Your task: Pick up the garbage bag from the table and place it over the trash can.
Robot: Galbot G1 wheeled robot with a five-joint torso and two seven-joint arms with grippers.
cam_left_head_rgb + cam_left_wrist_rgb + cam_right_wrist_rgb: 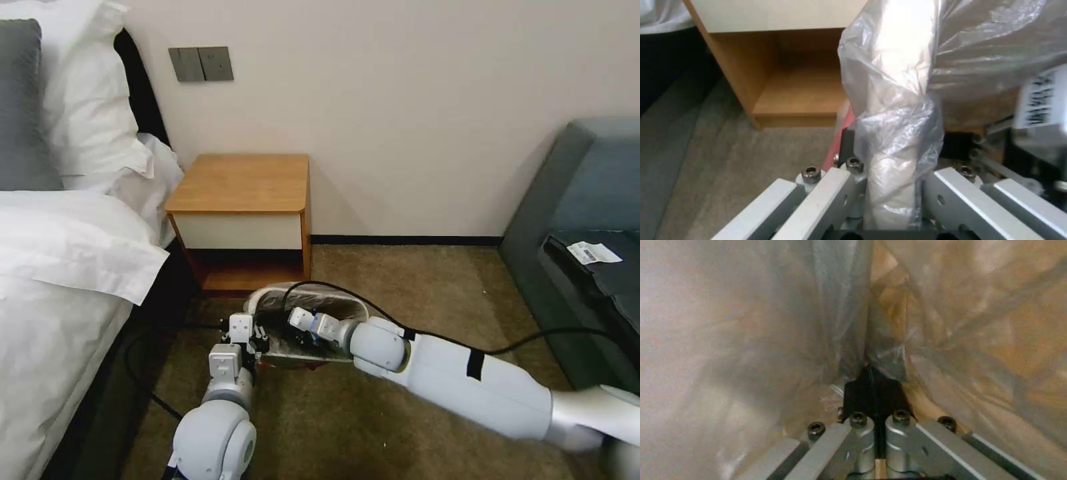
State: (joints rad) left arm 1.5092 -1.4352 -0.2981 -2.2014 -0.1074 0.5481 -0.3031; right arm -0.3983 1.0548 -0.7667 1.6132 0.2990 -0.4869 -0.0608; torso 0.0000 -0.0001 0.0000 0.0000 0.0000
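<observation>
Note that the trash can [357, 308] stands on the carpet just in front of the counter [243, 183], at about 5 o'clock from its lower shelf. The garbage bag [313, 303] lies over and inside the can; its grey film lines the opening, and a strip of its red-pink rim shows along the near edge.

Check the left hand [248, 341] at the can's 9 o'clock corner. In the left wrist view, its fingers [846, 148] straddle a plastic-covered section of the can's rim and hold it, so the hand is closed on rim and bag [893, 110]. The red-pink edge shows just beside the finger on the outer side, and the counter's shelf [795, 93] lies beyond.

Check the right hand [301, 327], reaching down into the can's opening from the 3 o'clock side. In the right wrist view, its black fingertips [872, 391] are pressed together, closed on a fold of the bag's film [773, 323], which surrounds the hand on all sides.
</observation>
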